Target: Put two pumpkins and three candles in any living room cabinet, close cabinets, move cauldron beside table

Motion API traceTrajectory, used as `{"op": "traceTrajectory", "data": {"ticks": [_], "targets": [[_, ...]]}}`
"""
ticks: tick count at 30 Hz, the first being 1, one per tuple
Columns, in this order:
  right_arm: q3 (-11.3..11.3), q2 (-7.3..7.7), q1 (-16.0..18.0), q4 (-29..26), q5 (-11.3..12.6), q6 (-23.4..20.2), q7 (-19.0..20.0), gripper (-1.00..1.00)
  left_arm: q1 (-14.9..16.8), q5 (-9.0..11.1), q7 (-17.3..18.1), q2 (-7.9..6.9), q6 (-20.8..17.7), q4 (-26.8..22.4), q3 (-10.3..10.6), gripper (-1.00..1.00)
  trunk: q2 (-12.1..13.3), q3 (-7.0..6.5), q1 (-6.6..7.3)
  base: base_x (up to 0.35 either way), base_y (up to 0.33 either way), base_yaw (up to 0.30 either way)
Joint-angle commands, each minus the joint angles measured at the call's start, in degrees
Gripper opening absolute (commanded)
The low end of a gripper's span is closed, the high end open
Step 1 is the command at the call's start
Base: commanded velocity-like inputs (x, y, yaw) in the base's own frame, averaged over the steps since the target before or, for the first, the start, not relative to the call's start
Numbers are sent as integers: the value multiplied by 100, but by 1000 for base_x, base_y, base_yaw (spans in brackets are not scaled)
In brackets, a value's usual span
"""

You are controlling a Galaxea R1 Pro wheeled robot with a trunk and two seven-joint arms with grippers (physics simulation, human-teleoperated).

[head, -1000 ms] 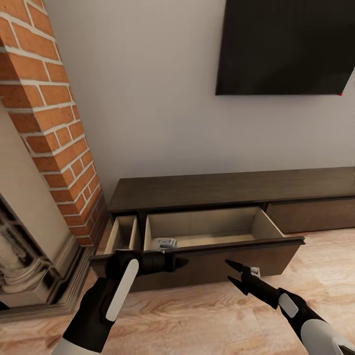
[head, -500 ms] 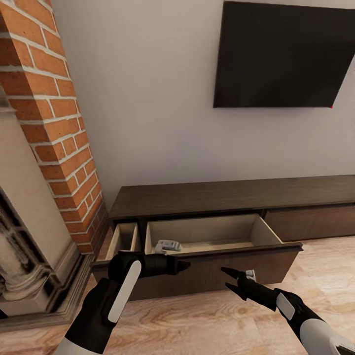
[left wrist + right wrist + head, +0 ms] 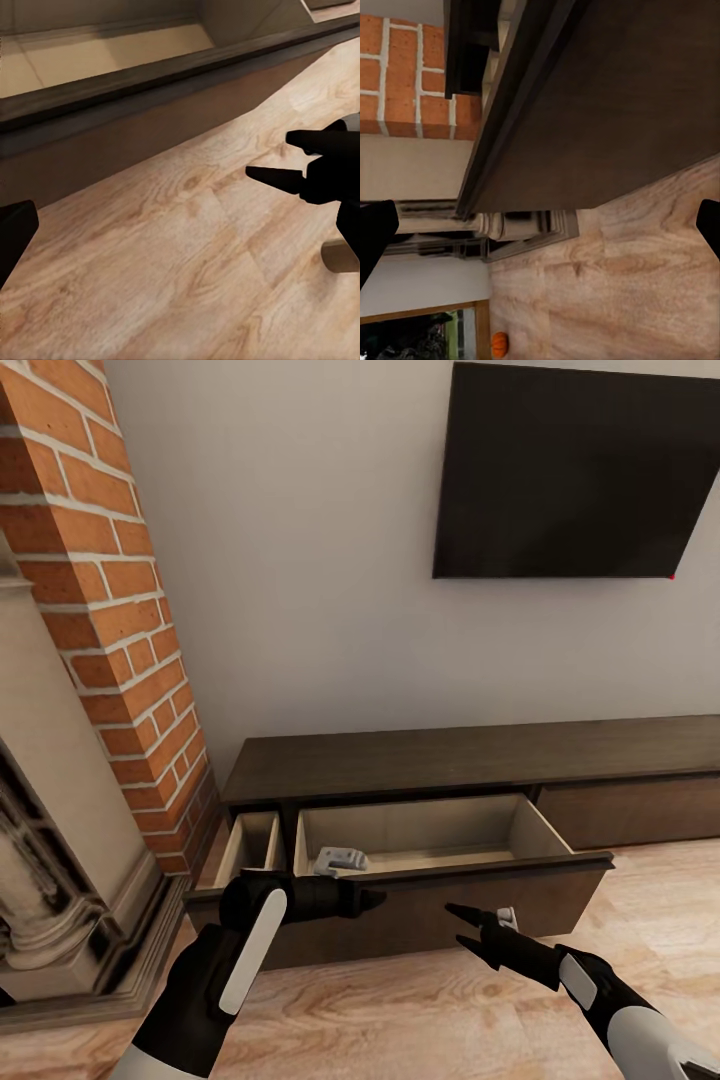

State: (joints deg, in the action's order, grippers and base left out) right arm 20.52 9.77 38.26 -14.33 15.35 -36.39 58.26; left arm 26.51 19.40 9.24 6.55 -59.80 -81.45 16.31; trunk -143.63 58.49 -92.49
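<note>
Cabinet (image 3: 470, 760) w/ one wide drawer pulled out; both hands in front of it.

Left hand (image 3: 368, 900) at drawer front's top edge, approx. 7 o'clock in head view; jaw state: cannot tell. Right hand (image 3: 462, 925) at 5 o'clock, fingers spread wide, empty, just off drawer face. Small grey item (image 3: 338, 858) is part of left hand. One pumpkin (image 3: 499, 343) on far floor (image 3: 622, 292), right wrist view.
</note>
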Motion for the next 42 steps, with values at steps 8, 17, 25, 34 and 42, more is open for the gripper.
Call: {"op": "traceTrajectory", "data": {"ticks": [8, 17, 25, 34, 42], "targets": [[5, 7, -2, 2, 20, -28, 16, 100, 1, -59, 25, 4, -20, -3, -5, 100, -2, 5, 1, -183, 0, 0], [10, 8, -3, 4, 20, -27, 23, 100, 1, -62, 13, 4, -20, 3, -5, 100, -2, 5, 1, -258, 25, -66], [13, 24, -3, 8, 34, -26, 35, 100, 3, -67, 8, 4, -20, 6, -5, 100, -2, 5, 1, -37, 92, -248], [9, 110, -4, 12, 85, -27, 63, 100, -5, -68, 8, 4, -20, 6, 38, 100, -2, 5, 1, -3, 17, -272], [13, 211, -14, 22, 83, -26, 266, 100, -5, -71, 2, 4, -20, 7, 107, 100, -2, 5, 1, 0, 1, -274]]}}
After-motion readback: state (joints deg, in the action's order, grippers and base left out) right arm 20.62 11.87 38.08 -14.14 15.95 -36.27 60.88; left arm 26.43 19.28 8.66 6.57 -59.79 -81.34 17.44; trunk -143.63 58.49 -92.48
